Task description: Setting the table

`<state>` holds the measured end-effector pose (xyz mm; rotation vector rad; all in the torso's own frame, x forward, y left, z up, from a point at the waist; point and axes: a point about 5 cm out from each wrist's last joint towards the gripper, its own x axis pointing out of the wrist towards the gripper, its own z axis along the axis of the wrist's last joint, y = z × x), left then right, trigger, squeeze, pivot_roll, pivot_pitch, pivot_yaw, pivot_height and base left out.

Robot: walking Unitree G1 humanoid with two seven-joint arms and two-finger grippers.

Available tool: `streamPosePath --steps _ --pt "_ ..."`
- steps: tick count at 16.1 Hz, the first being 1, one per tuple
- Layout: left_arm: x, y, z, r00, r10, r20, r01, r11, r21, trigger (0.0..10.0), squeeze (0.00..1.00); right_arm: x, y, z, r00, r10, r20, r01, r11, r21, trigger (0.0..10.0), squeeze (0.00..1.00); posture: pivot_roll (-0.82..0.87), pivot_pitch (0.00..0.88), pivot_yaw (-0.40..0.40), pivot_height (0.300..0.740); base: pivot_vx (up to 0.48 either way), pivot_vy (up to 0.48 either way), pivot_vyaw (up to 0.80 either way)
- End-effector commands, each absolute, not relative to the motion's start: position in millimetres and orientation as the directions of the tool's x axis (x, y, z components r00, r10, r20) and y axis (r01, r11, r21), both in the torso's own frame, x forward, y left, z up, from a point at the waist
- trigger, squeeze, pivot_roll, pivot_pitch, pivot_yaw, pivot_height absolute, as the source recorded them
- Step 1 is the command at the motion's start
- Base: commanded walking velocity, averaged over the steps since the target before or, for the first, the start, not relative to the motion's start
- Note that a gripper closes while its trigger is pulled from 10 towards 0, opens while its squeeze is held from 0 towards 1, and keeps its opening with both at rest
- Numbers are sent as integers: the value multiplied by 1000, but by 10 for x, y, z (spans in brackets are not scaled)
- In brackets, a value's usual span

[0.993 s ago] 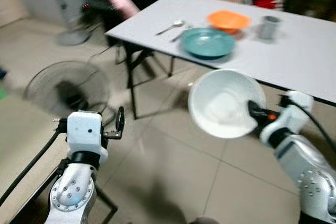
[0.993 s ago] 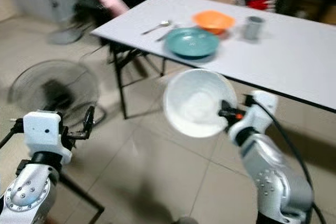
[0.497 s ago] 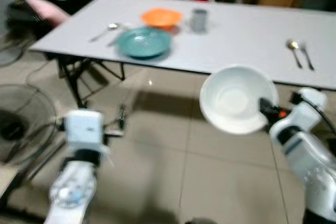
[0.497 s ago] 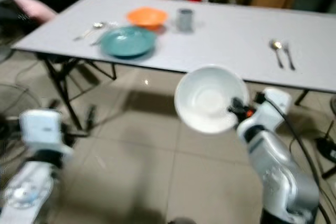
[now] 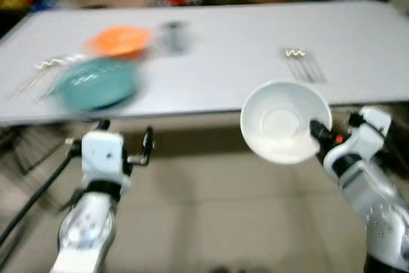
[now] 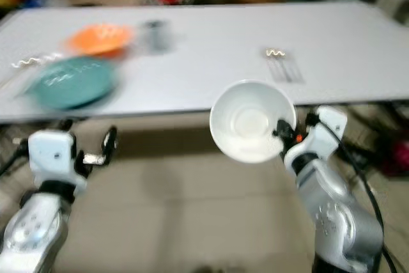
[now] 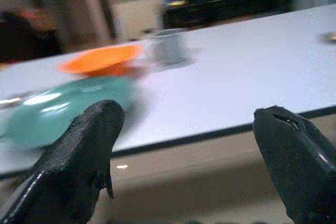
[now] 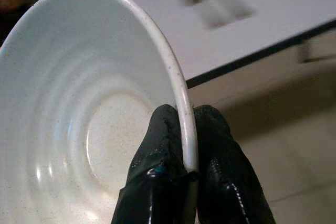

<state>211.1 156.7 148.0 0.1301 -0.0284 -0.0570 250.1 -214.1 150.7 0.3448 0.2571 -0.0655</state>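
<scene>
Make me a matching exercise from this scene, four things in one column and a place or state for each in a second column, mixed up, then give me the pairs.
Things:
1. white bowl
2. orange bowl
3. left pincer
4. teal plate

Places or states:
A. open, holding nothing
B. pinched at its rim by the right pincer
C. on the table beside the grey cup
D. near the table's front edge

Pairs: 1-B, 2-C, 3-A, 4-D

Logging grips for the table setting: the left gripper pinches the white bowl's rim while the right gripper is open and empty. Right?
Sides swapped. The right gripper pinches the white bowl by its rim, as the right wrist view shows; the left gripper is open and empty.
</scene>
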Motion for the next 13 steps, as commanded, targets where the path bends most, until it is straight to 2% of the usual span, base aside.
streamPosePath --steps 1,3,11,13 --pt "2114 1586 1505 997 -62 38 56 988 144 10000 0 2523 -2134 1616 978 -24 -208 93 939 332 10000 0 -151 0 11 740 360 0 -750" --pt "2122 1581 1506 997 -65 39 59 988 144 10000 0 2532 -2134 1625 979 -28 -200 94 939 331 10000 0 -151 0 10 740 364 0 -700" --pt "2208 1570 1534 996 -73 51 64 986 153 10000 0 2776 -1991 1769 988 90 -124 -40 931 363 10000 0 -135 4 12 740 367 0 0" --pt "2217 1578 1516 997 -70 43 62 986 157 10000 0 2802 -1900 1748 984 128 -121 -84 945 315 10000 0 -132 6 11 740 424 0 0"
